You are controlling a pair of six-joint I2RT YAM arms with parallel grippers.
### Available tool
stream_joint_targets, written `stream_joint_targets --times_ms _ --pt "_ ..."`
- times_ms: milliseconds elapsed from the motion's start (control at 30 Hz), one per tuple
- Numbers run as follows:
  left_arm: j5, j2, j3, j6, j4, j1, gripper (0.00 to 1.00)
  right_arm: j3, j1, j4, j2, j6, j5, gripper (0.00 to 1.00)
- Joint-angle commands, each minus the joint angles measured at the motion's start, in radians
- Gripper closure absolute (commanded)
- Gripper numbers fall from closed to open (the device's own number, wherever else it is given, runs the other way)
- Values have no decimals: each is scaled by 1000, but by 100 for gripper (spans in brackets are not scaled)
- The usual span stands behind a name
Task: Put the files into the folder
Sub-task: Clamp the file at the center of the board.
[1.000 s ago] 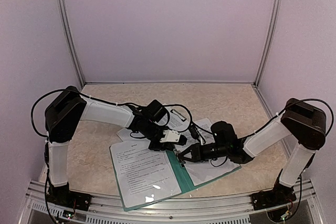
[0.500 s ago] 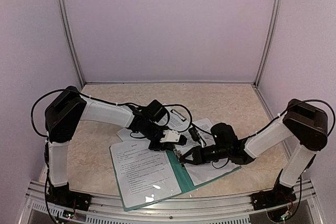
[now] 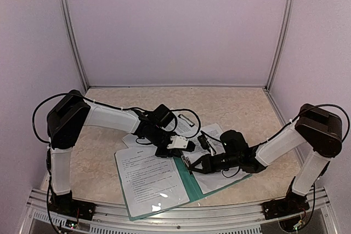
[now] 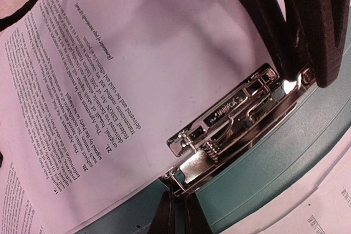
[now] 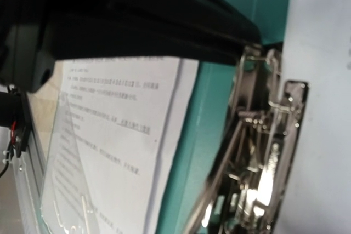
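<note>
Left gripper point(image 3: 188, 147), pressed together, is touching the folder point(image 3: 190, 183)'s metal clip point(image 4: 230, 119) from 11 o'clock. Right gripper point(image 3: 189, 164), closure unclear, is at the clip from 4 o'clock. The files point(image 3: 148, 179) are probably needing squaring beneath.

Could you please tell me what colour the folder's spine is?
Teal green; the folder shows it best in the left wrist view.

One teal folder point(image 3: 193, 187), one metal clip point(image 4: 236, 119), at least three printed sheets point(image 3: 148, 176), two robot arms point(image 3: 109, 118) point(image 3: 277, 143).
</note>
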Motion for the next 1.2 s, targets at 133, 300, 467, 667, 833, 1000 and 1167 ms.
stream_joint_targets --times_ms 133,300,467,667,833,1000,1167 --pt "-32 62 -24 -19 -99 -16 100 -32 23 -88 62 -22 50 100" --pt "-31 63 -23 -16 -100 -16 100 -32 27 -91 79 -23 57 100" --pt "-29 65 -22 -19 -100 -17 100 -26 28 -120 81 -42 73 100" --pt "-27 67 -20 -19 -103 -19 100 -9 28 -156 91 -69 90 100" --pt "-26 69 -18 -21 -105 -19 100 11 30 -205 93 -102 110 100" --pt "-28 70 -16 -23 -106 -18 100 25 34 -238 93 -122 118 100" --pt "-30 72 -14 -25 -109 -19 100 29 44 -264 90 -134 131 100"
